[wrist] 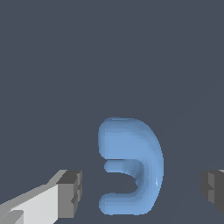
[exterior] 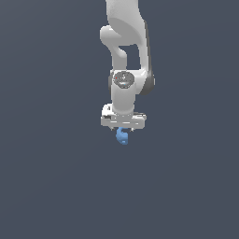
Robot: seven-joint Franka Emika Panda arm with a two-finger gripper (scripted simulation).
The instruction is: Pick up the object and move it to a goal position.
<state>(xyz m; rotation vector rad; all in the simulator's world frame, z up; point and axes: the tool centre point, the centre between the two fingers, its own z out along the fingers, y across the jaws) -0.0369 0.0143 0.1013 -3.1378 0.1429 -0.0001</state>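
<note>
The arm reaches straight down in the exterior view, and its white claw (exterior: 123, 127) hangs just over the small light-blue object (exterior: 123, 136), which shows directly below the claw's body. In the wrist view the object (wrist: 131, 166) lies on the dark grey tabletop (wrist: 109, 57) between the two dark fingertips (wrist: 70, 192), with a clear gap on each side, so the claw is wide open and touches nothing. The object has a curled form, like a hook, with a thick rounded back and two short lobes that point to one side. The step in hand seems to be the approach for the grasp: the claw is already placed around the object but has not closed yet. Whether the fingertips are low enough to catch the object is hard to tell from these views. The next move probably calls for a little more descent, if needed, and then a closing of the fingers on the thick back and on the lobes. Because the shape is lumpy and not even, the object may turn or slip when it is squeezed, so the closing should be centred. No goal marker is visible in either view.
</note>
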